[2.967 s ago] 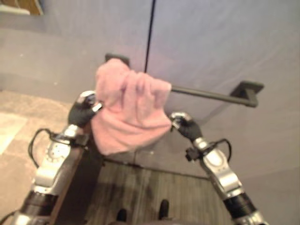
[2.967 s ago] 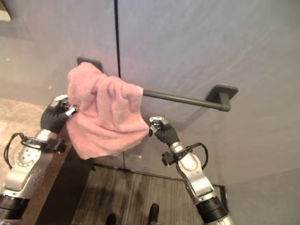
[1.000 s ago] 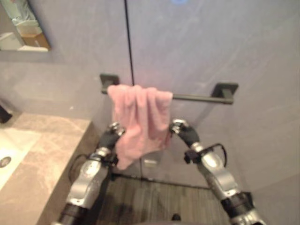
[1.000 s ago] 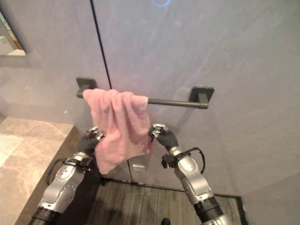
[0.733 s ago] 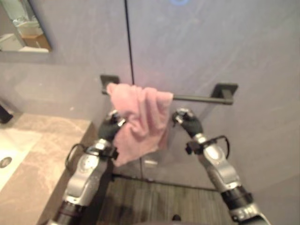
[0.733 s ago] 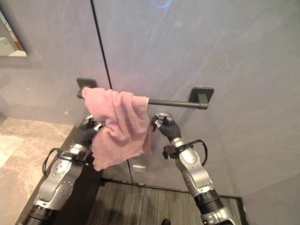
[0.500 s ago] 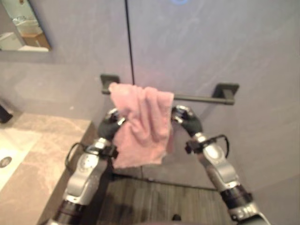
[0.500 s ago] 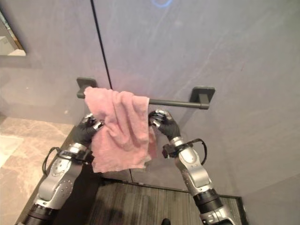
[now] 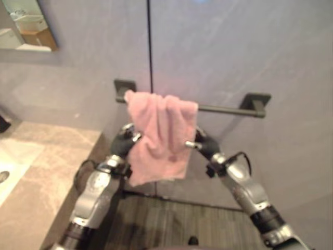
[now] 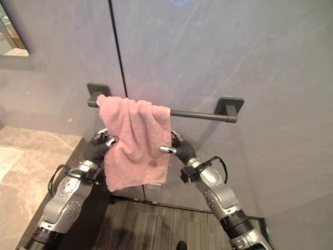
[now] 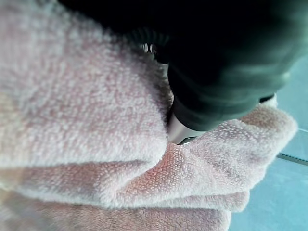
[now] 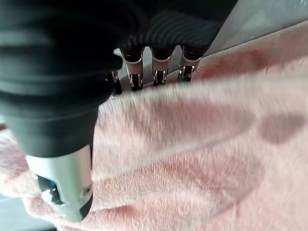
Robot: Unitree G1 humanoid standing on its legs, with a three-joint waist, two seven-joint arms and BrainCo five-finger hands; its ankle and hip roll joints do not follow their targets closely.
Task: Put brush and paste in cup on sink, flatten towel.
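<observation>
We've got the towel [image 10: 136,143], pink and fluffy, draped over the left end of the bar [image 10: 197,114] on the grey wall [image 10: 250,62]. It hangs bunched, in vertical folds, and its bottom edge runs crooked, lower on the left.

Our left hand [image 10: 98,146] is at the towel's left edge, about halfway down. Its wrist view has a fingertip pressed into a fold of pile, but whether the fingers actually pinch the cloth we cannot tell. Our right hand [image 10: 178,151] is on the right edge, and there the hand is still open: thumb across the front, fingers [image 12: 159,72] behind, cloth not yet nipped between.

We judge this thing light, limp and grippy. It won't slide along the bar by itself, and it will go wherever we pull it, so the place to hold is the two side edges, then draw them apart along the bar to smooth out the folds. Pulling down too hard could drag it off.

The counter [image 9: 36,172] sits at lower left.
</observation>
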